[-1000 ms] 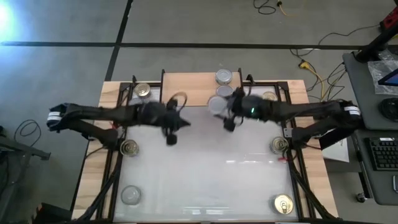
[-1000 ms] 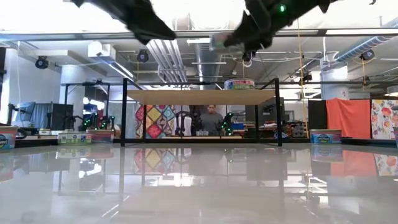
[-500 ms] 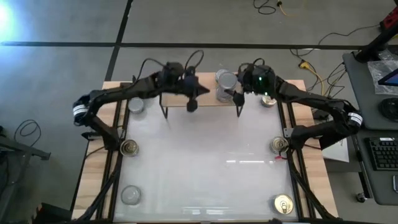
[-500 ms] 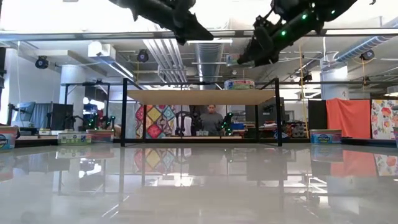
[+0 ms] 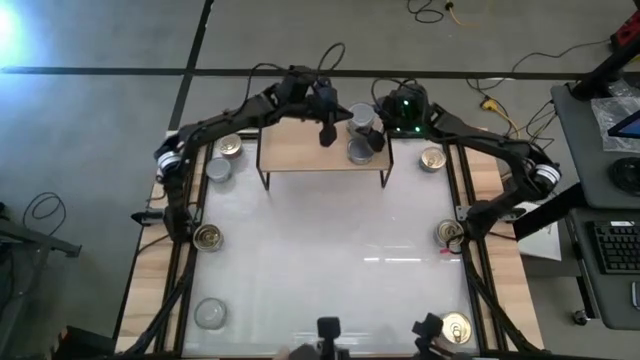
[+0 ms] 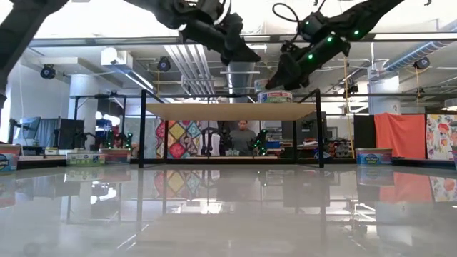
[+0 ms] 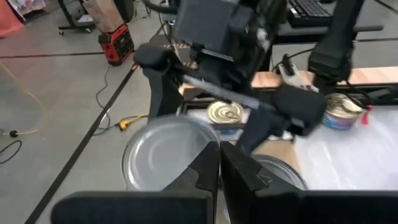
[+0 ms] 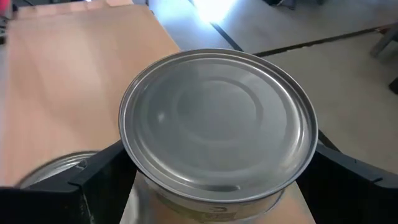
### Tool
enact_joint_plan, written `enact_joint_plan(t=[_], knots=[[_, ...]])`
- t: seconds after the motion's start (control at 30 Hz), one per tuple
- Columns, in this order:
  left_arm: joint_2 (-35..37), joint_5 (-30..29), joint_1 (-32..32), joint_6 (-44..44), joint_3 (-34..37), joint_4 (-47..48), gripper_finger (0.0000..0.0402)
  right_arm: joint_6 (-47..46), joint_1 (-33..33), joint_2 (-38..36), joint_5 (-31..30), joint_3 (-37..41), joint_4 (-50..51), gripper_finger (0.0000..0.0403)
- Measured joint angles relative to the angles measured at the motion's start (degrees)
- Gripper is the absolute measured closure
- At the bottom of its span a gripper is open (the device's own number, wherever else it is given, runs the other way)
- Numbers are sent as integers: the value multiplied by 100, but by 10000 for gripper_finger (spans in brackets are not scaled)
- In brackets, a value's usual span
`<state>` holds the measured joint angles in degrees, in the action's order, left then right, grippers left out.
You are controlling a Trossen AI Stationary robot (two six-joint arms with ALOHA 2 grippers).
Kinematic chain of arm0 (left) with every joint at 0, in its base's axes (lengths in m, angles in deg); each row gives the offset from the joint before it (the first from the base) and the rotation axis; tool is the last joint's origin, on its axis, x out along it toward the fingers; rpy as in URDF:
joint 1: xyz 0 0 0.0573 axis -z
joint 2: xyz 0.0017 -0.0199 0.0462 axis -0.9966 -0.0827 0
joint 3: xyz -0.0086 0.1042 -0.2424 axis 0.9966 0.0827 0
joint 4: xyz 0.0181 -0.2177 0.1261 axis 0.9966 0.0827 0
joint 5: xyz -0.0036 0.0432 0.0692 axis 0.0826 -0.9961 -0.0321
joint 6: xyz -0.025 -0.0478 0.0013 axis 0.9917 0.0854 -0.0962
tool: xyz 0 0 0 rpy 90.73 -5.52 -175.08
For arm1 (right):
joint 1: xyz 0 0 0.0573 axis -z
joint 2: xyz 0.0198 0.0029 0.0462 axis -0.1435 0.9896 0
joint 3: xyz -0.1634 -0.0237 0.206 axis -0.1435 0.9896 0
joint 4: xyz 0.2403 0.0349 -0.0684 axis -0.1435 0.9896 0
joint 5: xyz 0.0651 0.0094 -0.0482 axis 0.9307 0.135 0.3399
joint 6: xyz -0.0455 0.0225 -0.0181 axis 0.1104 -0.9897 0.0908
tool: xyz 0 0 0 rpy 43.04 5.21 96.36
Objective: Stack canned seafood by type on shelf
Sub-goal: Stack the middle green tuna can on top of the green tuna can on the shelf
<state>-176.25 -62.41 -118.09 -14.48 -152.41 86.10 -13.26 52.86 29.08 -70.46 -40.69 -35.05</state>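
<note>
- Silver tin (image 8: 217, 124): between the right gripper (image 5: 372, 135) fingers, over the shelf (image 5: 300, 150), beside another silver tin (image 5: 359, 152).
- Lower level and square before letting go.
- Left gripper (image 5: 325, 133): nearby, fingers narrow, empty.

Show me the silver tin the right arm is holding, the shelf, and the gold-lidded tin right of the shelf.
silver tin (image 8: 217, 118), right wrist view, middle of its lid
shelf (image 5: 300, 152), high view, bare part of its wooden top
gold-lidded tin (image 5: 432, 158), high view, middle of its lid
</note>
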Motion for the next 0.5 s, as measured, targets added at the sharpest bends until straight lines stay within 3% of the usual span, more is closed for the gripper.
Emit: enact_joint_plan(t=[0.27, 0.5], knots=[[-774, 307, -242, -37, -884, 75, 402, 146, 157, 314, 18, -195, -52, 33], [-1513, 424, -268, -70, -1939, 703, 402, 218, 212, 411, 167, -160, -27, 33]])
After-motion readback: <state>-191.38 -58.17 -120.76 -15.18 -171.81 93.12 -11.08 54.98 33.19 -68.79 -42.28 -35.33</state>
